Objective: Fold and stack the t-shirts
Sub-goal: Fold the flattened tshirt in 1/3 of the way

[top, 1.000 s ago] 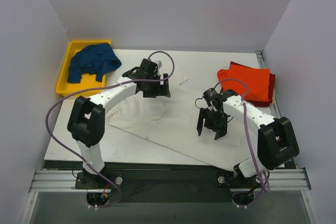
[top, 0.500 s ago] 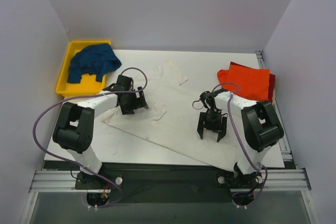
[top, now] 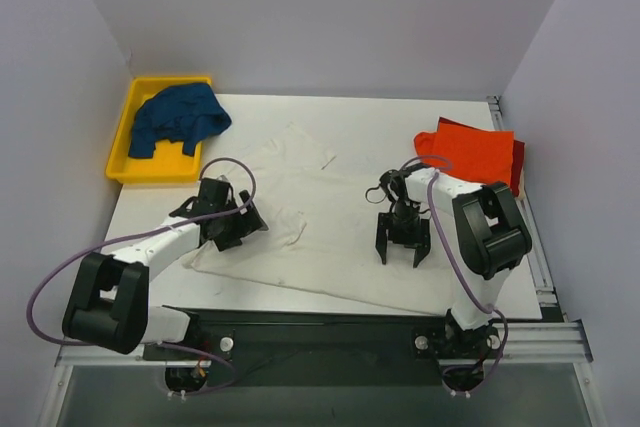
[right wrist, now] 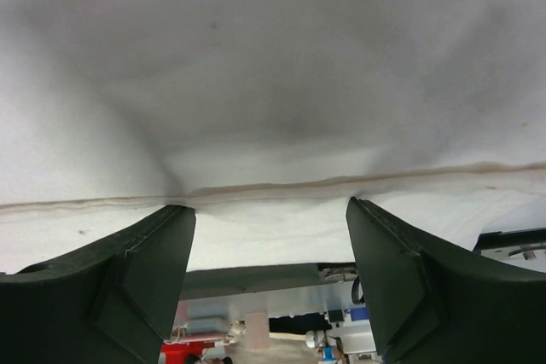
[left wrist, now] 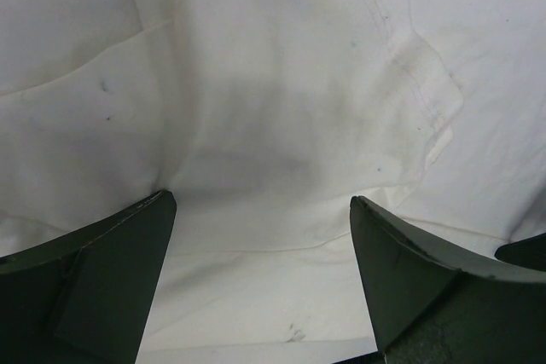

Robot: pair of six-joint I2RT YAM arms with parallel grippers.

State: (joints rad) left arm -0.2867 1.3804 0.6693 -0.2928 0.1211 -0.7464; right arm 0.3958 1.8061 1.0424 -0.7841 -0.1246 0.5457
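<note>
shirt: big off-white t-shirt (top: 335, 197) lies spread on the table (top: 390, 112), its long way going from my left side to my right side
left gripper (top: 228, 227): fingers wide, holding nothing, low over the shirt's left end, with a turned-over flap (left wrist: 341, 83) just ahead
right gripper (top: 403, 244): fingers wide too, empty, with the hem (right wrist: 341, 183) running across between them
nearer hand: i think left for the flap, right for the hem
other shirts: orange-red t-shirt (top: 478, 152) folded at far right, dark blue t-shirt (top: 178, 112) in the yellow bin (top: 122, 147)
</note>
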